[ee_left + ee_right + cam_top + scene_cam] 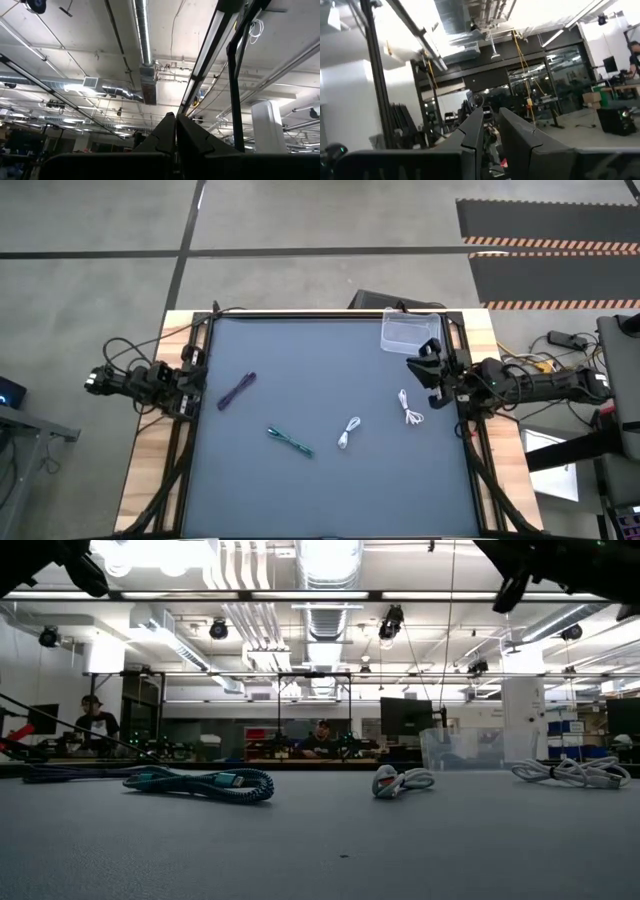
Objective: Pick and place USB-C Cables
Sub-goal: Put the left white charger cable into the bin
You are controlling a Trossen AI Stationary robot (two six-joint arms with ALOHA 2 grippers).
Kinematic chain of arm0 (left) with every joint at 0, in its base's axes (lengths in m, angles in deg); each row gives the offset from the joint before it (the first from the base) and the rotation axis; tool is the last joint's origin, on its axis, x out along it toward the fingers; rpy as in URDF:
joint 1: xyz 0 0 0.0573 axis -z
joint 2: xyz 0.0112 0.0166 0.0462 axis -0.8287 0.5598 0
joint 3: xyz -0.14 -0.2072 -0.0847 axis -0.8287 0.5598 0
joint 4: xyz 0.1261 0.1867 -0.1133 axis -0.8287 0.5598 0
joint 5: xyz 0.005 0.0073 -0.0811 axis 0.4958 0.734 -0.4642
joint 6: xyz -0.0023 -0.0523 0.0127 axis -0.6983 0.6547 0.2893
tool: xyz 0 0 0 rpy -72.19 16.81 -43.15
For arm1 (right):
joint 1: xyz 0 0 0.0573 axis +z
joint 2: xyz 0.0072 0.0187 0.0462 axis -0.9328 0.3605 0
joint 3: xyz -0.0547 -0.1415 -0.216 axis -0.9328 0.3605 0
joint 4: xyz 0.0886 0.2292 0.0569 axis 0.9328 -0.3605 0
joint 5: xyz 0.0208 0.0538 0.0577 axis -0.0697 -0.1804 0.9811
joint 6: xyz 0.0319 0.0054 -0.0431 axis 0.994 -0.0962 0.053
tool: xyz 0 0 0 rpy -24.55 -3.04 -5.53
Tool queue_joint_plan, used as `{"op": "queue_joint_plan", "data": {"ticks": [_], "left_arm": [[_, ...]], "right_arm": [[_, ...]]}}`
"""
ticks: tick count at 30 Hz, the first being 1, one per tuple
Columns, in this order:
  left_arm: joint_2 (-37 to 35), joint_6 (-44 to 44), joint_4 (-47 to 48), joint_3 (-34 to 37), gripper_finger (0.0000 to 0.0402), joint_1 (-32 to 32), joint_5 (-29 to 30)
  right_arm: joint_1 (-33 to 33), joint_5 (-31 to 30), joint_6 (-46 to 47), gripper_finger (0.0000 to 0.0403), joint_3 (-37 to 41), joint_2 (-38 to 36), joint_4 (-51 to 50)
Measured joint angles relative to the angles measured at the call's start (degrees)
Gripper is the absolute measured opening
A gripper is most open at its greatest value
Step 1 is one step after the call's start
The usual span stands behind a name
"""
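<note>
Four short folded cables lie loose on the grey worktop (330,480), none of them touched by either arm. The dark purple cable (237,390) lies toward the left side, slanting, not far from the left arm. The teal cable (290,440) lies nearer the middle, closer to the near edge, and stretches at a slant. To its right is one white cable (348,432), bunched and slightly tilted, and further right the second white cable (410,409) lies below the right arm's reach. All four are well apart from one another.

In the low view the teal cable (200,782) stretches along the left, one white cable (402,780) sits near the middle and the other white cable (570,771) on the right.

A clear plastic bin (408,330) stands at the far right corner of the worktop, with nothing visible inside it.

The right tool (428,365) hangs just beside the bin, on its near side, its fingers (520,137) a narrow gap apart and pinching nothing. The left tool (192,380) waits at the left edge of the worktop, its fingers (160,135) pressed together and empty.
</note>
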Motion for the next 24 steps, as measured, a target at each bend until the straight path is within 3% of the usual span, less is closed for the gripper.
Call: {"op": "queue_joint_plan", "data": {"ticks": [13,24], "left_arm": [[0.00,0.11,1.21,0.00,0.0000,0.01,0.00],[0.00,0.15,1.36,0.00,0.0000,0.01,-0.01]], "right_arm": [[6.62,-0.05,-5.90,0.0052,-13.25,18.57,-5.50],[7.08,-0.09,0.95,0.0052,-29.33,30.75,-37.11]]}}
